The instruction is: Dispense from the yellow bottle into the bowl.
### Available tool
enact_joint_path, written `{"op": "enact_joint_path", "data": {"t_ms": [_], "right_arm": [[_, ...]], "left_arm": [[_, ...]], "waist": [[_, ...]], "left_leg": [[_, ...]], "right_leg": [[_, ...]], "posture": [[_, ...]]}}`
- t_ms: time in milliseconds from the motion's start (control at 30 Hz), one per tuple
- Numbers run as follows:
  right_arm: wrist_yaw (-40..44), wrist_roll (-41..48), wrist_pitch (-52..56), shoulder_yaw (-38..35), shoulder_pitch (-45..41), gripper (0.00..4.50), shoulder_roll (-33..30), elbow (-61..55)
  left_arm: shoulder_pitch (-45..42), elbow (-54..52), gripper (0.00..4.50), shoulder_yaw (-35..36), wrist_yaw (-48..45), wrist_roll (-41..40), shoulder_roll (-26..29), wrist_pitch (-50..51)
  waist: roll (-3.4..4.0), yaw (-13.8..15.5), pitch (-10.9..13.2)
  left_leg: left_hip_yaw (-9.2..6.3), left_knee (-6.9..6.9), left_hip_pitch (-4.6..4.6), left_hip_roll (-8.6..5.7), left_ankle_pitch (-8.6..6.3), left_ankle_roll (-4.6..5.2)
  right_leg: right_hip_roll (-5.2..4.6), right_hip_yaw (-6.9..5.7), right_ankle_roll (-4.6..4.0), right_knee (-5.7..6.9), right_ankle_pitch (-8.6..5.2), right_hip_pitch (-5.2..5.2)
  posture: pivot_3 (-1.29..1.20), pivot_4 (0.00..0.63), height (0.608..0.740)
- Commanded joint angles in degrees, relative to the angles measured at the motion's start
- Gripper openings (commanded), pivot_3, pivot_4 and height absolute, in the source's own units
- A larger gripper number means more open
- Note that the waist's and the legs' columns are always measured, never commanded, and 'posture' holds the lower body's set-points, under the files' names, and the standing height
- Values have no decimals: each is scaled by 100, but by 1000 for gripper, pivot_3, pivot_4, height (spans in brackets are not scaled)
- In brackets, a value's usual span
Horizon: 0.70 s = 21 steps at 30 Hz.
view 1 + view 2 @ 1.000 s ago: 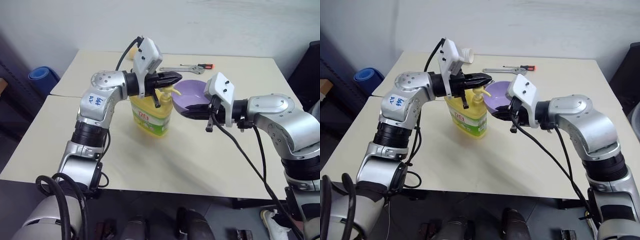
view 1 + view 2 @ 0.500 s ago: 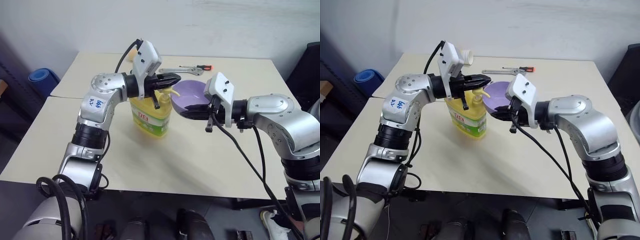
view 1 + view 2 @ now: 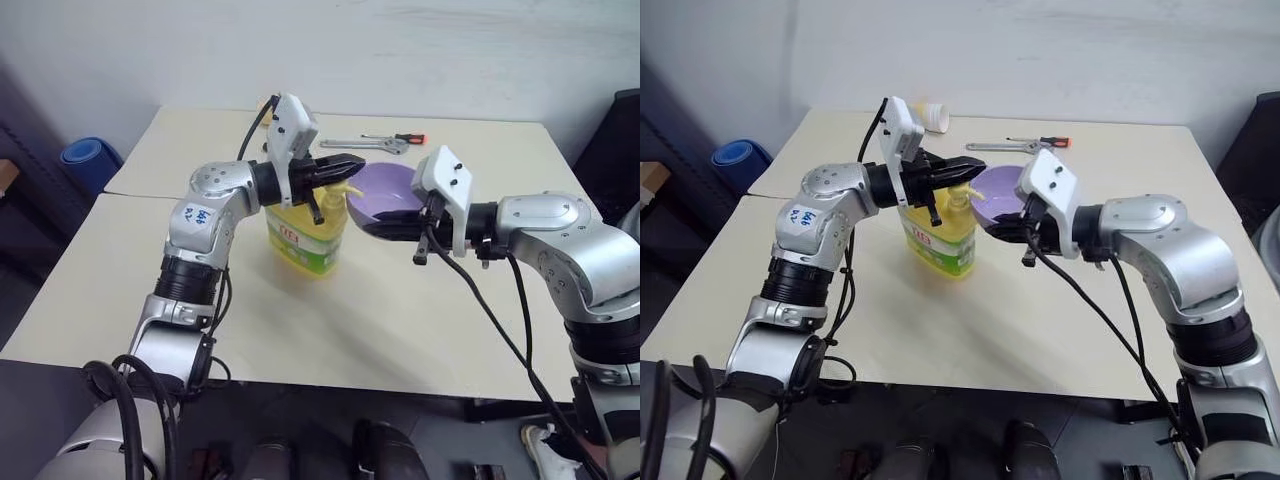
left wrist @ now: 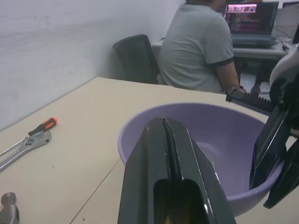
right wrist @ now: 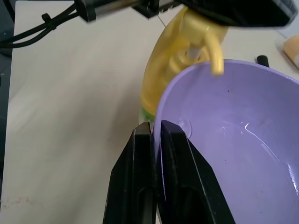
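While standing on the cream table (image 3: 300, 330), yellow bottle (image 3: 305, 235) upright near the middle, green-and-white label with red lettering facing the camera. Yellow pump top (image 5: 201, 39) directly under the left gripper (image 3: 352, 164), spout (image 5: 216, 58) reaching over the near rim of the bowl (image 3: 385, 190).

Left gripper: both black fingers (image 4: 168, 163) pressed flat together, jaws fully closed with nothing between them, lying across the pump head and pointing towards the bowl. Contact with the pump likely but not certain from these angles.

Right gripper (image 5: 154, 135): jaws pinched shut on the bowl's rim, one finger (image 5: 175, 168) inside the wall and the other outside. Bowl lavender-purple, smooth, held tilted just beside the bottle on its right, apparently lifted clear of the tabletop, its open mouth facing the pump spout. Faint wet glints on the inner wall; whether any liquid lies inside cannot be told.

Further back on the table: wrench (image 3: 365, 143) and red-handled screwdriver (image 3: 400, 136) lying side by side, well apart from the bottle. Pale cup (image 3: 931, 118) on its side near the far edge, behind the left arm. Blue roll (image 3: 88, 155) on the floor off the table's left corner. Seated person in a grey shirt (image 4: 196, 46) at a desk with a lit screen, seen past the bowl in the left wrist view.
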Motion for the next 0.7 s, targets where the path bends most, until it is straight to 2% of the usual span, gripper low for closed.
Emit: {"op": "enact_joint_path", "data": {"t_ms": [33, 100, 267, 400, 533, 567, 600, 700], "right_arm": [[99, -80, -342, -362, 255, 0, -280, -82], [236, -199, -759, -512, 666, 0, -457, 85], [382, -597, -2262, -872, 1671, 0, -396, 938], [291, -1239, -3941, -857, 2186, 0, -178, 2294], [433, -1441, -5033, -845, 2260, 0, 77, 3400], [501, -1448, -5223, -841, 2274, 0, 147, 3652], [585, -1375, -5205, -858, 2295, 0, 219, 3836], [718, -1288, -5468, -942, 2269, 870, 371, 4264]], "left_arm": [[-258, -153, 32, 479, -126, -482, 74, -46], [-246, -236, 32, 793, -302, -744, 266, -136], [385, -695, 32, 1140, -997, -1061, 1068, -245], [1827, -1156, 32, 1359, -1560, -988, 1801, -630], [2947, -1382, 32, 1587, -1404, -891, 2037, -956], [3230, -1455, 412, 1675, -1285, -890, 2032, -993], [3477, -1524, 579, 1774, -1123, -890, 1985, -1044], [4107, -1695, 1449, 1774, -1022, -781, 1994, -1226]], "waist": [[-7, -1, 4], [-10, -2, 6], [-12, -49, 7], [-11, -126, 8], [-15, -152, 27], [-14, -150, 28], [-11, -143, 30], [-10, -142, 30]], "left_leg": [[-5, 2, -17, 0, 0, 0], [-7, 13, -66, -1, 1, 1], [31, -3, -74, -4, 1, 1], [39, -5, -54, 2, 1, 0], [32, 2, -54, 7, 3, -3], [28, 3, -55, 7, 4, -3], [14, 2, -53, 7, 3, -3], [-15, 1, -53, 7, 3, -3]], "right_leg": [[0, -7, 0, -4, 0, -13], [0, -12, 1, 0, 3, -60], [4, -33, 1, -23, 3, -61], [4, -28, 2, -24, 3, -43], [5, -24, 2, -18, 3, -39], [4, -23, 1, -19, 3, -40], [3, -21, 1, -19, 3, -39], [0, -21, 1, -21, 4, -38]], "posture": [[0, 150, 740], [0, 150, 740], [0, 150, 740], [0, 150, 740], [0, 150, 740], [0, 150, 740], [0, 150, 740], [0, 150, 740]]}}
